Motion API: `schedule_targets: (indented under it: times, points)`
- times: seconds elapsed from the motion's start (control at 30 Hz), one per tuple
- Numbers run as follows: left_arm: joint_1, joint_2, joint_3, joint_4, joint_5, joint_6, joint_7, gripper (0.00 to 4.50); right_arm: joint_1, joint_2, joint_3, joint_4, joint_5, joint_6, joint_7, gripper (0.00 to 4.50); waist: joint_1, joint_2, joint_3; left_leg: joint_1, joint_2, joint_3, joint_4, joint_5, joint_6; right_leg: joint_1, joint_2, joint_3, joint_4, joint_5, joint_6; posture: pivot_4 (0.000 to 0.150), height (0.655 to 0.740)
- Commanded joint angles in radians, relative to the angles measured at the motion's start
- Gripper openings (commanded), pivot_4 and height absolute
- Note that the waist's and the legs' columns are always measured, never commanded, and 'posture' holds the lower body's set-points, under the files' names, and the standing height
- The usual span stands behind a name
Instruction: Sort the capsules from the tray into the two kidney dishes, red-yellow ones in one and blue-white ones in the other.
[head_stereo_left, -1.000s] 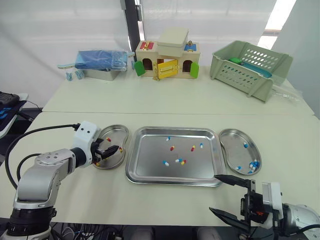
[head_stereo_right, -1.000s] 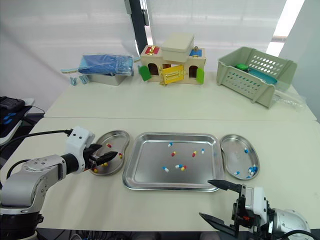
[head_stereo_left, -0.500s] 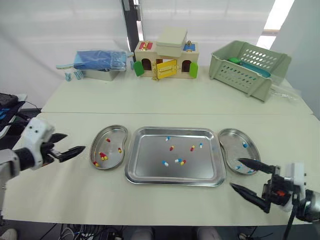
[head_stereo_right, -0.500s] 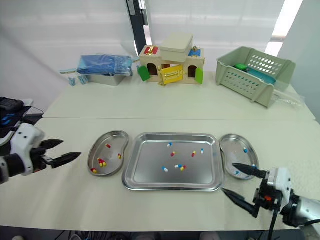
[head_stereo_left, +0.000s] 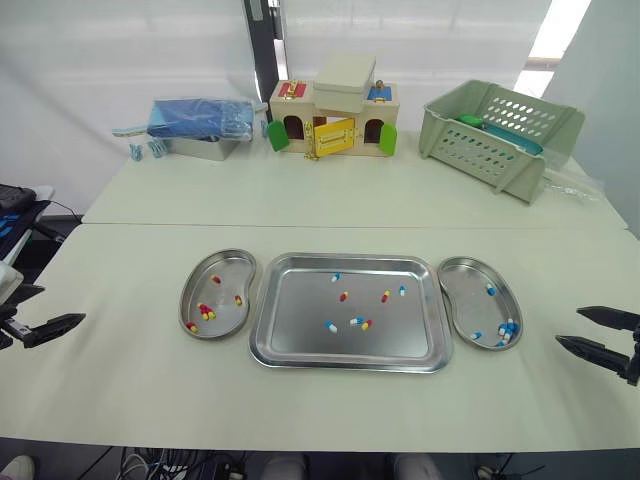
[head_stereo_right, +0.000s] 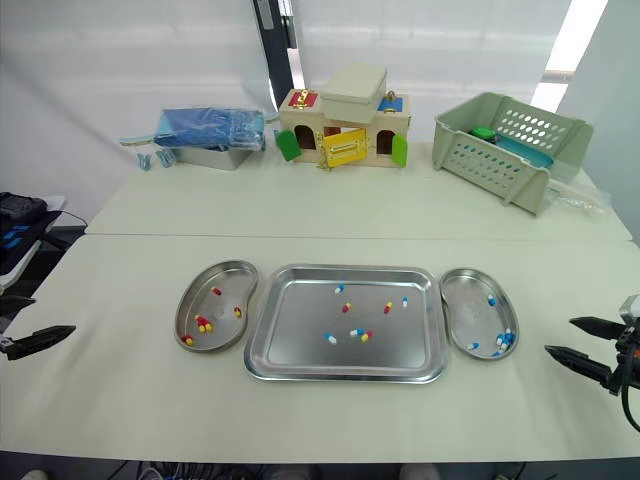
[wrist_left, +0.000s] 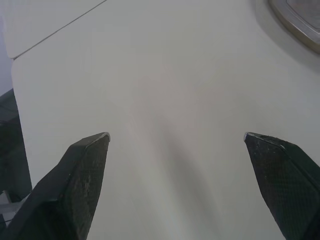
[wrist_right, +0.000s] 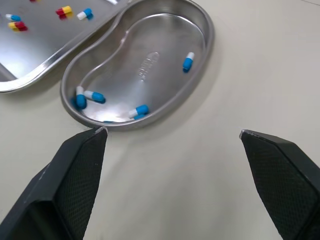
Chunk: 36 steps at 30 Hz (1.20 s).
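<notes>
Black fingers of the left gripper (head_stereo_left: 64, 303) stand wide apart and empty over the bare near-left edge of the counter (head_stereo_left: 150, 380), well apart from the dishes. Right gripper (head_stereo_left: 568, 325): fingers likewise spread, holding nothing, low over the near-right edge of the counter, near the right kidney dish (head_stereo_left: 465, 295) but not touching it. The steel tray (head_stereo_left: 300, 330) lies centred between the two dishes. On it are loose capsules (head_stereo_left: 355, 320) of both colours, scattered about its middle, some lying close together and others singly. The left kidney dish (head_stereo_left: 225, 275), just beside the tray's left rim, holds red-yellow capsules (head_stereo_left: 205, 312). Most of these sit toward its near end. The right kidney dish, just beside the tray's right rim, holds blue-white capsules (head_stereo_left: 508, 328), a cluster at the near end and one further back. Far side of the counter, from the robot's left to its right: a blue pack (head_stereo_left: 200, 118) on a metal box, a toy house (head_stereo_left: 335, 122) and a green basket (head_stereo_left: 500, 125).
</notes>
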Motion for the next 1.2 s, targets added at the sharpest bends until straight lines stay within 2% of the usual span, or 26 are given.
schedule_targets:
  times: [0.03, 0.23, 0.33, 0.43, 0.5, 0.67, 0.73, 0.87, 1.0, 1.2]
  points:
    - [0.011, 0.015, 0.037, -0.003, -0.006, -0.025, 0.005, 4.46, -0.025, -0.011, -0.004, 0.019, -0.027, -0.008, 0.029, 4.50, -0.004, 0.000, 0.000, 0.000, 0.000, 0.000, 0.000, 0.000, 0.000, 0.000, 0.000, 0.000, 0.000, 0.000, 0.000, 0.150, 0.7400]
    - [0.047, -0.001, 0.052, -0.021, -0.023, -0.039, 0.003, 4.46, -0.063, -0.006, 0.007, 0.056, -0.062, -0.012, 0.054, 4.50, -0.016, 0.000, 0.000, -0.001, 0.000, 0.001, 0.000, 0.000, 0.000, -0.001, 0.000, 0.001, 0.001, 0.000, 0.000, 0.150, 0.7400]
    - [0.092, -0.049, 0.079, -0.091, -0.062, -0.056, -0.016, 4.46, -0.071, -0.018, 0.019, 0.054, -0.074, 0.017, 0.062, 4.50, -0.017, 0.000, 0.000, -0.001, 0.000, 0.001, 0.000, 0.000, 0.000, -0.002, 0.000, 0.001, 0.001, 0.000, 0.000, 0.150, 0.7400]
    - [0.176, -0.213, 0.175, -0.333, -0.197, -0.112, -0.021, 4.46, -0.075, -0.036, 0.032, 0.066, -0.080, 0.038, 0.086, 4.50, -0.016, 0.002, 0.000, -0.001, 0.001, 0.001, 0.000, 0.000, 0.000, -0.002, 0.000, 0.001, 0.001, 0.000, 0.000, 0.150, 0.7400]
    - [0.293, -0.286, 0.189, -0.521, -0.253, -0.036, -0.027, 4.46, -0.091, -0.035, 0.030, 0.074, -0.081, 0.042, 0.093, 4.50, -0.015, 0.000, 0.000, -0.004, 0.000, 0.003, 0.001, 0.000, 0.000, -0.003, -0.003, 0.001, 0.000, 0.000, 0.000, 0.150, 0.7400]
    - [0.531, -0.434, 0.169, -0.867, -0.343, 0.015, -0.022, 4.46, -0.138, -0.017, 0.031, 0.085, -0.085, 0.015, 0.110, 4.50, -0.019, 0.000, 0.000, -0.004, 0.000, 0.004, 0.001, 0.000, 0.000, -0.004, -0.003, 0.003, 0.000, 0.000, 0.000, 0.150, 0.7400]
    - [0.613, -0.505, 0.128, -0.957, -0.342, -0.023, -0.038, 4.46, -0.153, -0.009, 0.036, 0.097, -0.093, -0.007, 0.121, 4.50, -0.013, 0.000, 0.000, -0.004, 0.000, 0.003, 0.002, 0.000, 0.000, -0.003, -0.003, 0.001, 0.000, 0.000, 0.000, 0.150, 0.7400]
    - [0.658, -0.656, 0.031, -0.993, -0.310, -0.180, -0.056, 4.46, -0.176, -0.009, 0.042, 0.122, -0.096, -0.018, 0.140, 4.50, 0.000, 0.001, 0.000, -0.002, -0.001, 0.004, 0.002, 0.000, 0.000, 0.000, -0.003, 0.002, -0.002, 0.000, 0.001, 0.150, 0.7400]
    - [0.671, -0.843, -0.047, -0.950, -0.301, -0.377, -0.053, 4.46, -0.189, -0.037, 0.059, 0.146, -0.106, -0.003, 0.172, 4.50, 0.007, 0.001, 0.000, -0.002, -0.001, 0.004, 0.002, 0.000, 0.000, 0.002, -0.003, 0.002, -0.003, 0.001, 0.001, 0.150, 0.7400]
    - [0.714, -0.963, -0.135, -0.820, -0.277, -0.608, -0.118, 4.46, -0.210, -0.068, 0.047, 0.118, -0.095, 0.000, 0.205, 4.50, 0.008, 0.001, 0.000, -0.001, -0.001, 0.004, 0.002, 0.000, 0.000, 0.002, -0.003, 0.001, -0.004, 0.001, 0.001, 0.150, 0.7400]
